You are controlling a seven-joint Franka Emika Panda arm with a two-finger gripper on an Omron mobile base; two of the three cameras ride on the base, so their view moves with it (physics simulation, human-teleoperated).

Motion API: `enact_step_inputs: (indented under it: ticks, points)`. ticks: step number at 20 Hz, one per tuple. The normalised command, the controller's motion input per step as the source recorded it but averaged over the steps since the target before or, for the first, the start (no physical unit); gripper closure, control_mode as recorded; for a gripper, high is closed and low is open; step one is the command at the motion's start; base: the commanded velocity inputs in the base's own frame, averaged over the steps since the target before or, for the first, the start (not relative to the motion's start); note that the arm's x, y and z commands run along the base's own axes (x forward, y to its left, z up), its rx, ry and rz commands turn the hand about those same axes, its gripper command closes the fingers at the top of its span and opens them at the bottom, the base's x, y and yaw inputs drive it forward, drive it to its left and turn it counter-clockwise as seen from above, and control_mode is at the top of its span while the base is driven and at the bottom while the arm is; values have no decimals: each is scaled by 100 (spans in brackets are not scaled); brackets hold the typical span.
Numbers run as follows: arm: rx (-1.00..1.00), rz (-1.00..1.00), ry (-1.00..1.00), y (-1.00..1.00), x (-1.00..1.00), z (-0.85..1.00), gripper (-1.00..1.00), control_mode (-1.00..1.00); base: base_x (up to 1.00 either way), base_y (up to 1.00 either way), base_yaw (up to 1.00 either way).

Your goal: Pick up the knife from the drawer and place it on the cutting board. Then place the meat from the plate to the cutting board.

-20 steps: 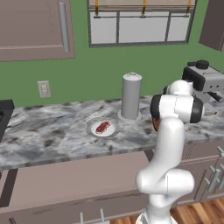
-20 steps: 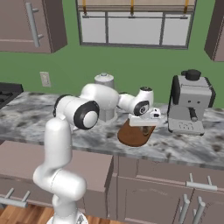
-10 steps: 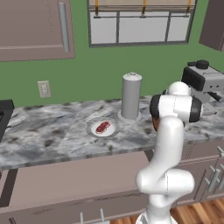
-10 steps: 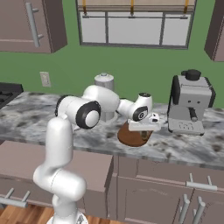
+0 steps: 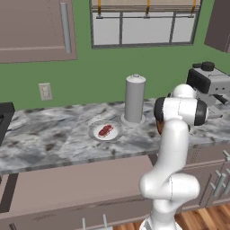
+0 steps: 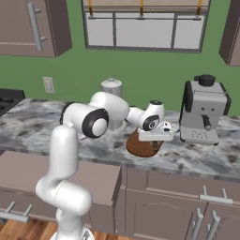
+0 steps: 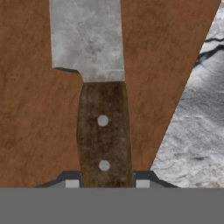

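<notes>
In the hand view, the knife (image 7: 103,109) runs straight ahead, grey blade at the top, dark brown riveted handle between the fingertips. My gripper (image 7: 105,181) is shut on that handle, close above the reddish-brown cutting board (image 7: 26,109). From the right base view, the gripper (image 6: 157,137) hangs low over the board (image 6: 140,149) beside the coffee machine. The meat (image 5: 105,130) lies on the white plate (image 5: 94,135) on the counter, left of the arm. The drawer (image 5: 76,184) stands pulled out below the counter.
A tall grey canister (image 5: 134,99) stands just behind the plate. A coffee machine (image 6: 204,115) sits right of the board. The grey marbled countertop (image 7: 192,122) shows past the board's edge. Cabinet fronts with bar handles (image 6: 211,199) line the lower right.
The hand with the knife has come down toward the cutting board. The plate, meat and canister have not moved.
</notes>
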Motion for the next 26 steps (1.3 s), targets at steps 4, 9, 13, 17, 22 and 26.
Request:
enact_step_inputs:
  ticks: [4,9,13,17,22,26]
  points:
    - [0,0,0,5,0,-23,-100,-100,0,0,0]
    - [1,0,1,-2,0,14,-100,-100,0,0,0]
    - [0,0,5,-6,0,62,-100,-100,0,0,0]
    - [0,0,0,-1,0,76,-100,-100,0,0,0]
    - [0,0,0,-2,-6,76,-100,-100,0,0,0]
    - [0,-3,2,-6,-26,56,-100,-100,0,0,0]
